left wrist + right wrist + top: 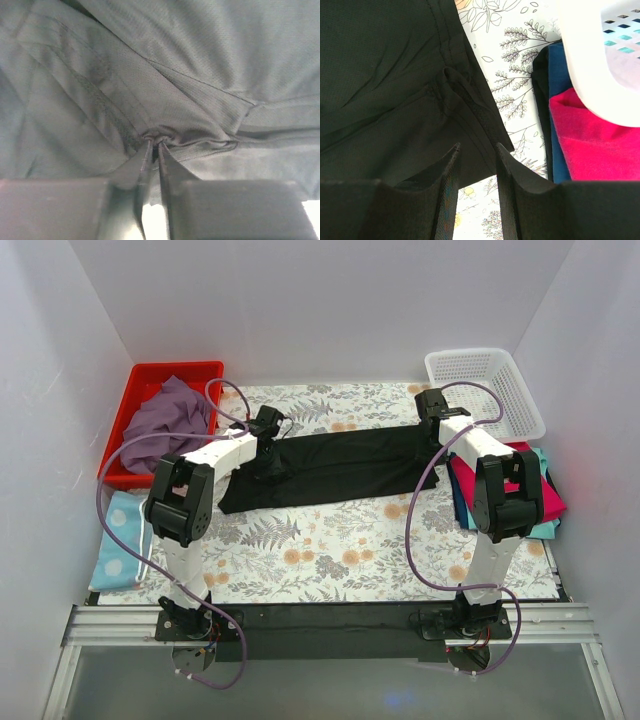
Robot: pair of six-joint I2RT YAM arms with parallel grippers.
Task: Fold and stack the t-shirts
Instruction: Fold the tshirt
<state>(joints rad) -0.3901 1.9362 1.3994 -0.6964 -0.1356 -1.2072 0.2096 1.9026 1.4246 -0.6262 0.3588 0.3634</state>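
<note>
The black t-shirt point(330, 472) lies as a long folded strip across the middle of the bench point(330, 560), one arm at each end. The left gripper point(154, 141) is clenched on a small bunch of cloth at the left end, probably to carry it over for the next fold. The right gripper point(476, 147) hangs released over the right hem, holding nothing.

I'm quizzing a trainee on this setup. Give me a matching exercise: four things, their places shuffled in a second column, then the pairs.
1. black t-shirt
2. purple t-shirt
3. pink t-shirt
4. white basket

A. in the red bin
B. far right corner of the table
C. spread across the middle
D. on the pile at the right edge

Pairs: 1-C, 2-A, 3-D, 4-B
</note>
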